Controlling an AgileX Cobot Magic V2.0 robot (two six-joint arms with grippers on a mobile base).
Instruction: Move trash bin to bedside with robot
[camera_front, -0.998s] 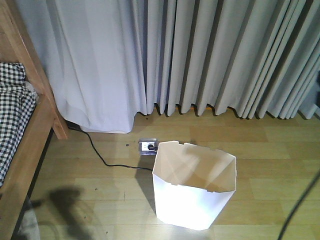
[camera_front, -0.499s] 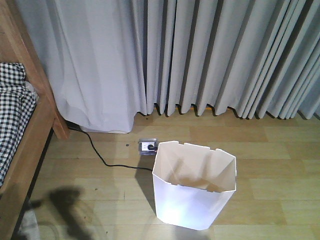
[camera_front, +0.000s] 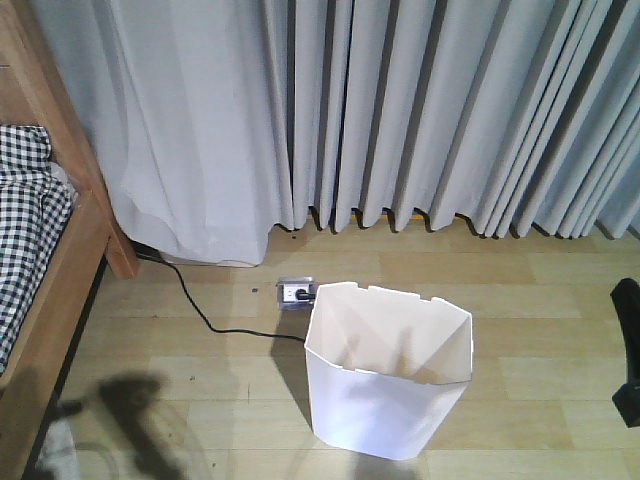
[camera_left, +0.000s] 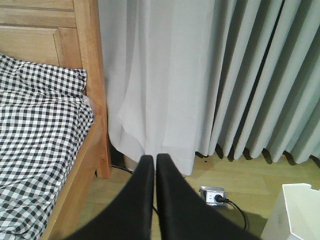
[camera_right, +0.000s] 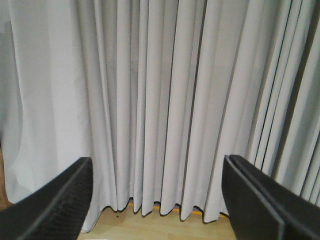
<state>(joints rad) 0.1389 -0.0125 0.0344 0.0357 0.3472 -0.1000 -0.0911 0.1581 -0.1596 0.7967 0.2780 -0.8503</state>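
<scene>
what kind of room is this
Most likely a bedroom. A wooden bed with checked bedding stands on the left, long grey curtains hang down to a wood floor, and a white trash bin stands on it.

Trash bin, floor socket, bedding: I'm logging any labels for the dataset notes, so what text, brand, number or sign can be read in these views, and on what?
None can be read in any view.
The trash bin shows plain white walls, no label.
The floor socket is too small and blurred to show any marking.
The checked bedding carries only its pattern.
The curtains are plain.
</scene>
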